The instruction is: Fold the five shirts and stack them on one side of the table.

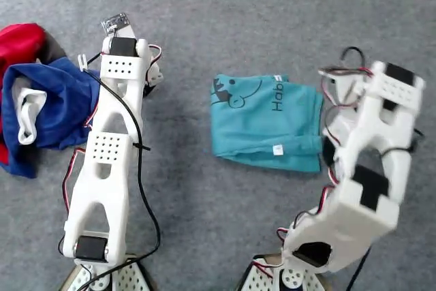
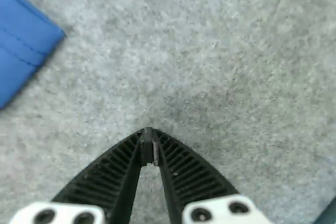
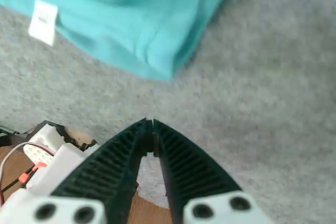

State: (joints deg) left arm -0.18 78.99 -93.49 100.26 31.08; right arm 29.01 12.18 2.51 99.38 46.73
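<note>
One teal shirt (image 1: 266, 127) on grey table (image 1: 204, 52)

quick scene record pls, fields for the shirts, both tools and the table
teal shirt: folded, flat on the middle of the table
blue shirt: crumpled in a heap at the table's left edge
red shirt: crumpled in the same heap, partly under the blue shirt
left tool: shut, empty, over bare table near a corner of the blue shirt
right tool: shut, empty, just off the teal shirt's edge
table: grey fabric-like surface
</note>
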